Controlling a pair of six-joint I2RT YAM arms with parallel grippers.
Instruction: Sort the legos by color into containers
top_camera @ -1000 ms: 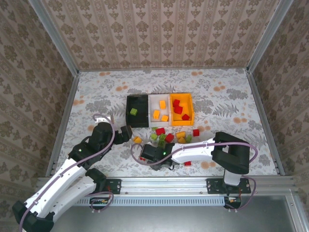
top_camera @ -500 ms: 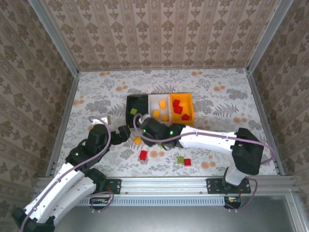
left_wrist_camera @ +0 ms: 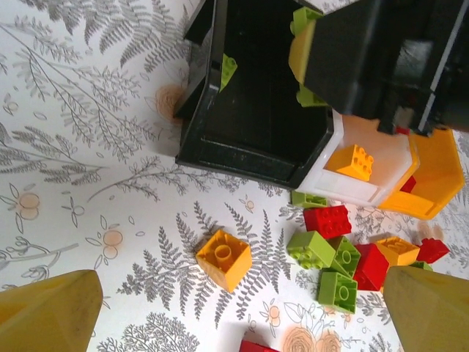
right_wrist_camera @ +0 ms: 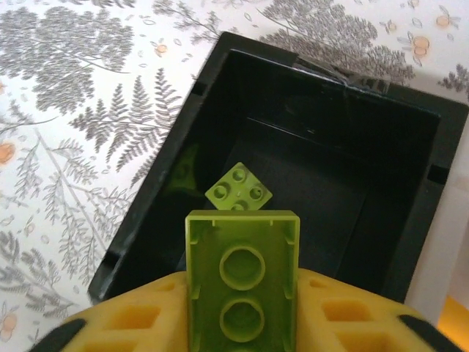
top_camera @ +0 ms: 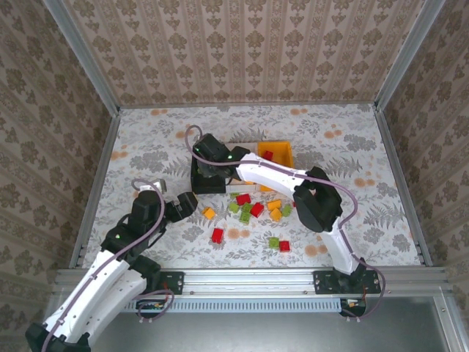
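My right tool (right_wrist_camera: 242,308) is clamped on a lime brick (right_wrist_camera: 243,271). The pads press its two long sides, and its hollow underside faces my wrist. Directly beneath the tool lies the black bin (right_wrist_camera: 330,183), with another lime piece (right_wrist_camera: 238,187) on its floor just beyond my fingertips. The brick hangs over the proper container, so I judge the drop is the step in hand.

My left tool (left_wrist_camera: 234,323) stands wide apart and holds nothing, well above the tabletop (left_wrist_camera: 88,147). Just ahead of it sits an orange brick (left_wrist_camera: 223,258) on its own. Ahead and to its right is a heap (left_wrist_camera: 337,257) of red, lime and orange bricks. Beyond that are the white bin (left_wrist_camera: 344,192) and the orange bin (left_wrist_camera: 440,176), beside the black one.

These bricks look light, stiff and hard — nothing here should crush. Their walls are smooth, though, so I expect a pinch on a corner or across the studs to let one twist or squirt out. I would close squarely on two flat opposite sides. One released from high up may bounce — better to let go low inside the bin.
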